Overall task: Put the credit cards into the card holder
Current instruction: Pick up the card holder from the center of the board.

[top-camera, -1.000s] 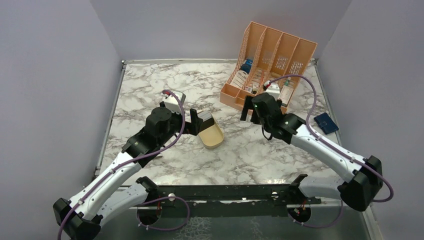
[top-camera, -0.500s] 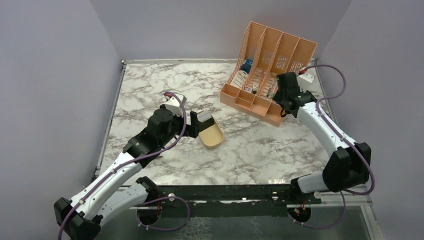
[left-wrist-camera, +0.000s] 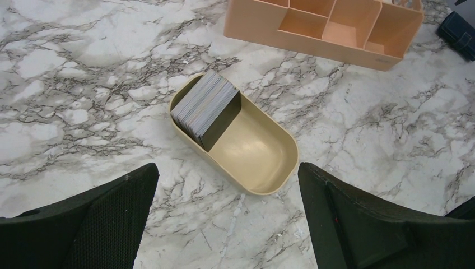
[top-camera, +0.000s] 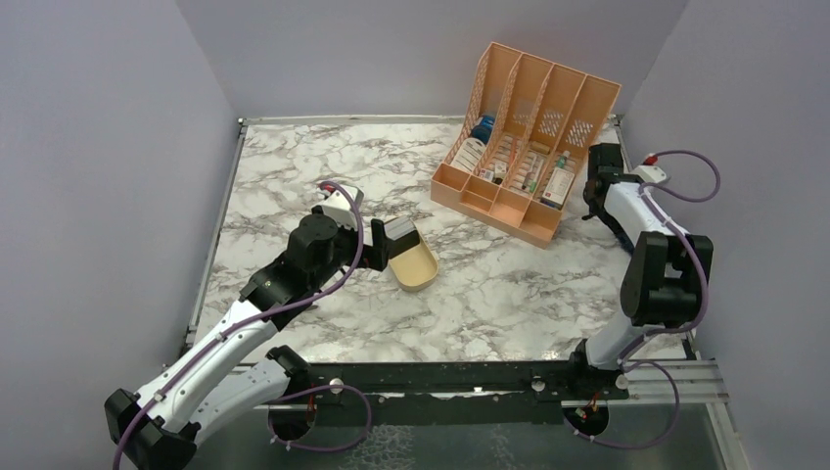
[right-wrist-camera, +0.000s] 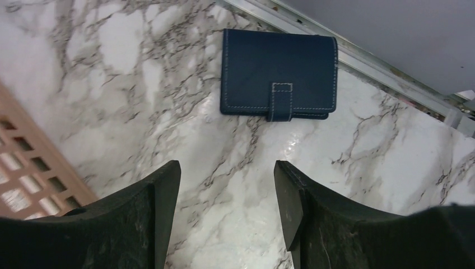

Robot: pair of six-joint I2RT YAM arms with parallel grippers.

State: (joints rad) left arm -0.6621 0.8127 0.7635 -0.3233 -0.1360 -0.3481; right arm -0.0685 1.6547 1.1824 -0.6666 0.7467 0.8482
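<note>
1. The left gripper (left-wrist-camera: pixel 227 168) is hovering over the marble table (top-camera: pixel 294 166) left of centre, its two black fingers (left-wrist-camera: pixel 112 218) spreading wide and pinching nothing.
2. A gold oval tin (left-wrist-camera: pixel 257 157) is lying on the table just under and ahead of that gripper, and in the wrist view it is showing in the gap between the fingers without touching them.
3. The credit cards (left-wrist-camera: pixel 204 103) are standing on edge as one tight grey stack in the tin's far-left end, leaving the near-right end bare.
4. The navy card holder (right-wrist-camera: pixel 278 74) is lying flat and closed, its strap tab folded over the front, at the right side of the table just beside the metal edge rail. The right arm is hiding it in the overhead view.
5. The right gripper (right-wrist-camera: pixel 227 165) is hanging above the marble with its fingers (right-wrist-camera: pixel 159 196) partly open, closing and empty. The card holder is lying ahead of the fingertips, in line with the gap, clear of both.
6. A peach-orange file rack (top-camera: pixel 529 127) is standing at the far right, holding small bottles and boxes, to the left of the right gripper.
</note>
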